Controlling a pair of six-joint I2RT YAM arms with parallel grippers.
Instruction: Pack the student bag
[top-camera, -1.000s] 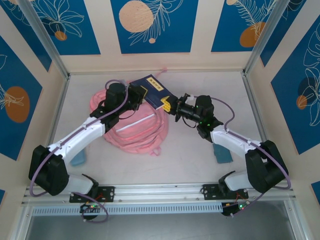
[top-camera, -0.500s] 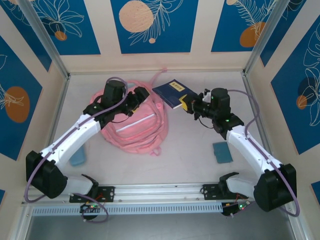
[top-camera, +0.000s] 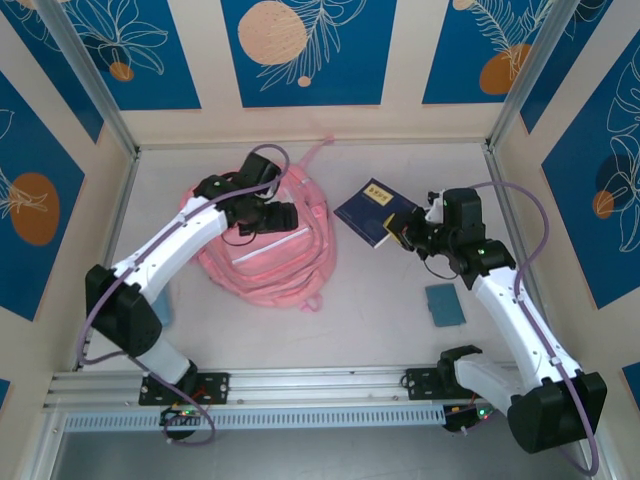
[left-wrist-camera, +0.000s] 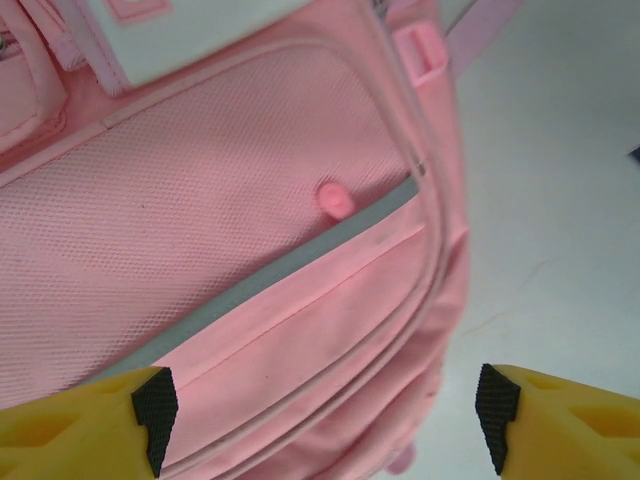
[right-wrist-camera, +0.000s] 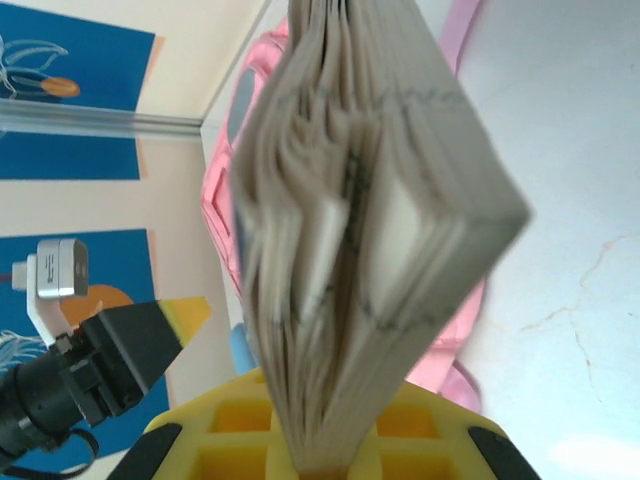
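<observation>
The student bag (top-camera: 268, 262), pink with white zip lines, lies flat left of the table's middle. My left gripper (top-camera: 272, 215) hovers over its upper part, jaws open and holding nothing. In the left wrist view the fingertips (left-wrist-camera: 152, 404) stand wide apart on either side of the student bag (left-wrist-camera: 250, 230). My right gripper (top-camera: 410, 230) is shut on a dark blue book (top-camera: 373, 212), held off the table to the right of the bag. In the right wrist view the book (right-wrist-camera: 370, 220) rises from the gripper (right-wrist-camera: 325, 455) with its page edges fanned, and the bag (right-wrist-camera: 222, 170) is behind it.
A small teal block (top-camera: 443, 303) lies on the table by the right arm. A pale blue item (top-camera: 160, 308) sits partly hidden under the left arm. Metal posts and patterned walls close in the table on three sides; a rail runs along the near edge.
The left gripper opened, let go of the bag and came down over it. The right gripper drew the book back from the bag's top to the right. The bag stayed as it was.
</observation>
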